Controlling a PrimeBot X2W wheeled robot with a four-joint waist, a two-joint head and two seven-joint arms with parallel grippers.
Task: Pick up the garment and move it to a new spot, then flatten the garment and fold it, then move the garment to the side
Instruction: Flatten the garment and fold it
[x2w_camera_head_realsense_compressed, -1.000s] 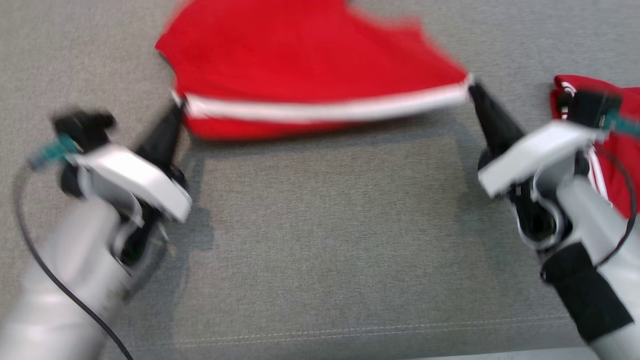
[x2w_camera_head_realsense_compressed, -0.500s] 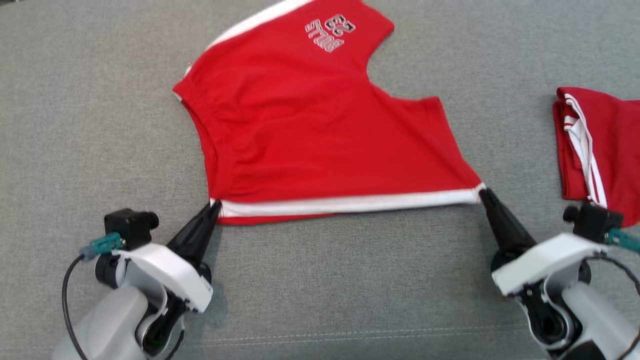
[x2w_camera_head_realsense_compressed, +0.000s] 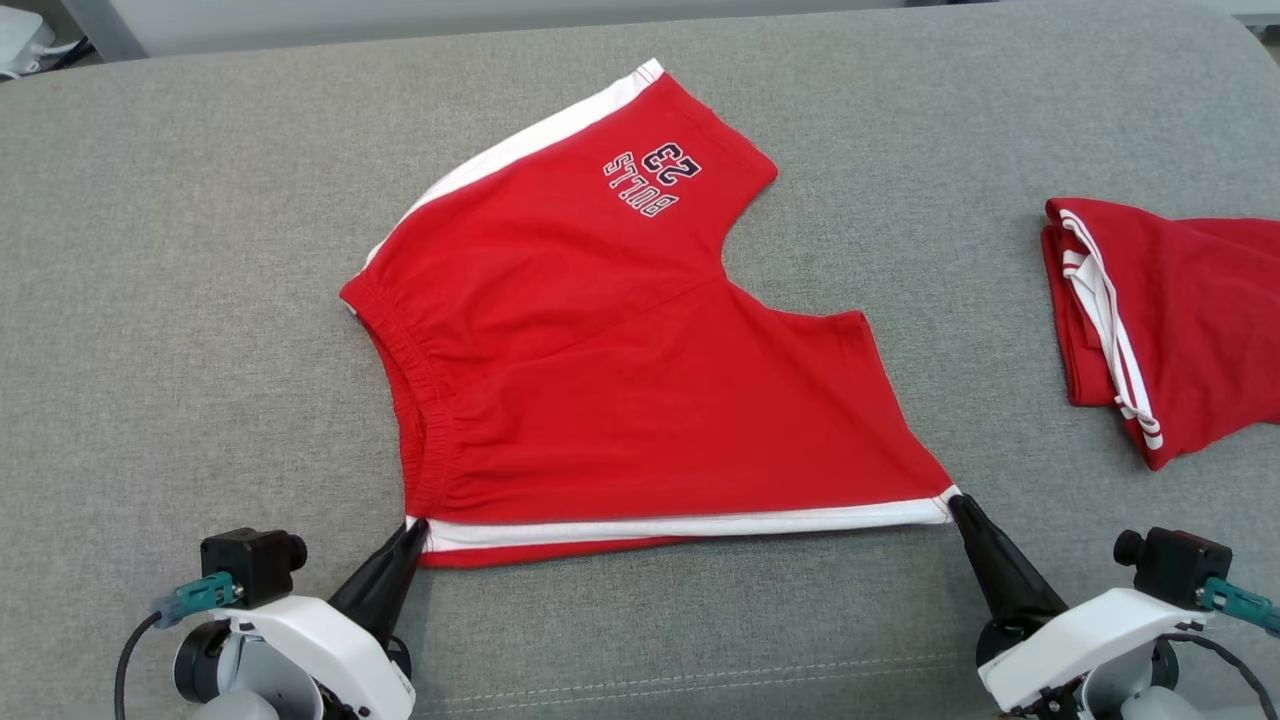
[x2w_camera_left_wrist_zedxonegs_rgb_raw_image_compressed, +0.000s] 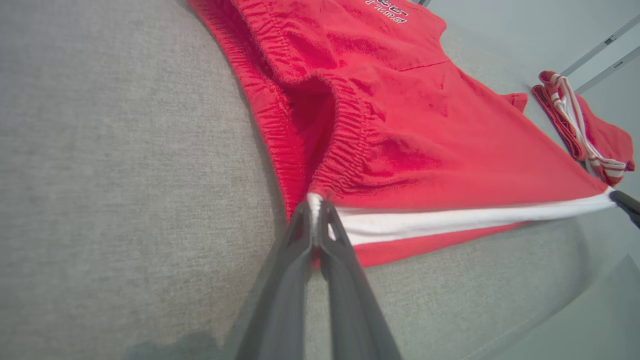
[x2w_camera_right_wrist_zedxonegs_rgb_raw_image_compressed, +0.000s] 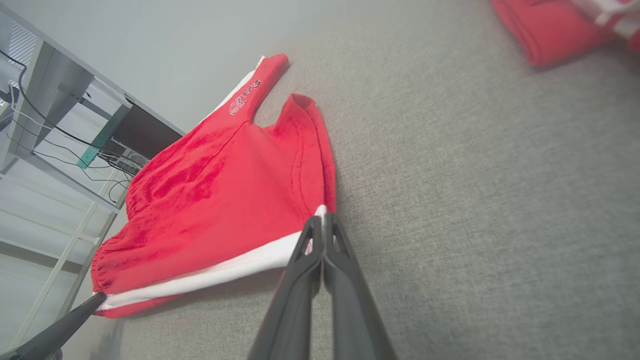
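- Garment (x2w_camera_head_realsense_compressed: 620, 380): a pair of red shorts lying spread on the grey upholstered surface (x2w_camera_head_realsense_compressed: 200, 300), roughly central between left and right.
- Orientation: the elastic waistband (x2w_camera_head_realsense_compressed: 405, 380) runs along the left side. One leg points to the far side and the other to the near right.
- Near edge: a white side stripe (x2w_camera_head_realsense_compressed: 700, 522) runs along it, drawn straight between my two grippers. A narrow strip of red shows on the near side of the stripe, with a shadow on the surface beneath.
- Left gripper (x2w_camera_head_realsense_compressed: 415, 528): my fingers are fully closed on the near-left corner, where the waistband meets the white stripe. In the left wrist view, the white fabric is pinched between the two fingertips.
- Right gripper (x2w_camera_head_realsense_compressed: 955, 503): my fingers are fully closed on the near-right corner, at the hem end of the white stripe. In the right wrist view, the fabric corner is clamped at the very tips.
- Print (x2w_camera_head_realsense_compressed: 650, 178): white and dark lettering with a number on the far leg, reading upside down in the head view.
- Second red garment (x2w_camera_head_realsense_compressed: 1160, 320): folded, with white stripes, at the right of the surface, well apart from the shorts and from both grippers.
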